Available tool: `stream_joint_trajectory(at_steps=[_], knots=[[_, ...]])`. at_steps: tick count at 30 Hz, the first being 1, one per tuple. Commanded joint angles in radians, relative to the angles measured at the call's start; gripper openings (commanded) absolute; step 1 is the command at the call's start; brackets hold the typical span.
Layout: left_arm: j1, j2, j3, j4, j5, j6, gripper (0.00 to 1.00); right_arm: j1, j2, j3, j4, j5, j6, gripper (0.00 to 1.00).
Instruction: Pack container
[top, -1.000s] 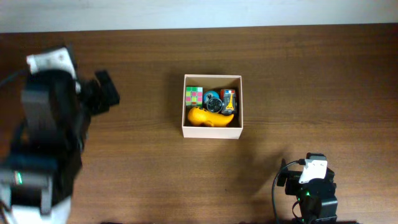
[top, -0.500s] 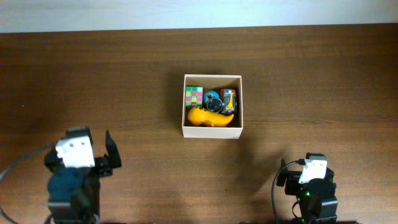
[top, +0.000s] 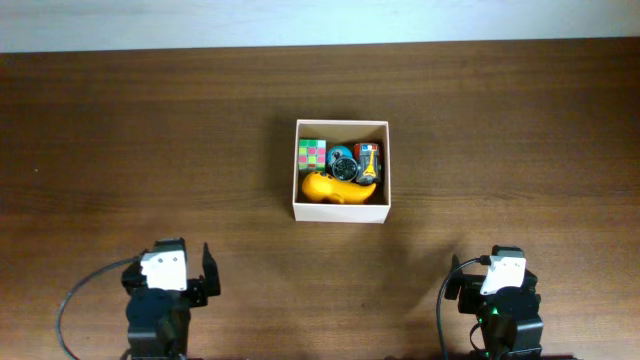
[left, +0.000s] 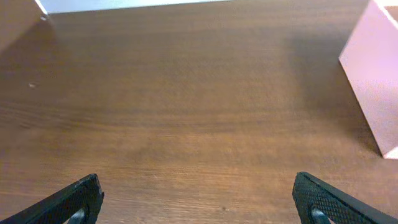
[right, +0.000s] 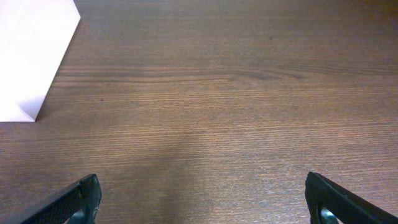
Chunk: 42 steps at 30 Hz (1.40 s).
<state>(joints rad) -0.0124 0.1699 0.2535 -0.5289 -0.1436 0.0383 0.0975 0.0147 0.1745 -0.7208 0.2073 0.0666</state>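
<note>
The container (top: 341, 213) is a square white-walled box at the table's centre. It holds a checkered cube (top: 312, 155), a yellow duck-like toy (top: 338, 190), a round dark toy (top: 343, 165) and a small red and blue toy (top: 369, 160). Its wall shows at the right edge of the left wrist view (left: 373, 74) and at the top left of the right wrist view (right: 31, 56). My left gripper (left: 199, 202) is open and empty near the front left edge. My right gripper (right: 202, 202) is open and empty near the front right edge.
The brown wooden table (top: 500, 130) lies all round the box. A pale wall strip (top: 320, 20) runs along the far edge. Cables hang from both arms at the front.
My left arm has drawn back from the far left of the table to the front left edge. The right arm and the box have not moved.
</note>
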Motion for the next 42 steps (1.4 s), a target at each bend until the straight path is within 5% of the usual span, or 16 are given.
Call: stream_joint_trajectory(at_steps=[1,42], knots=[[0.005,-0.068,-0.064,0.014,0.043,0.016,0.99,-0.009,-0.011,-0.008,0.003,0.002,-0.007,0.99],[0.005,-0.146,-0.111,0.021,0.043,0.016,0.99,-0.009,-0.011,-0.008,0.003,0.002,-0.007,0.99]])
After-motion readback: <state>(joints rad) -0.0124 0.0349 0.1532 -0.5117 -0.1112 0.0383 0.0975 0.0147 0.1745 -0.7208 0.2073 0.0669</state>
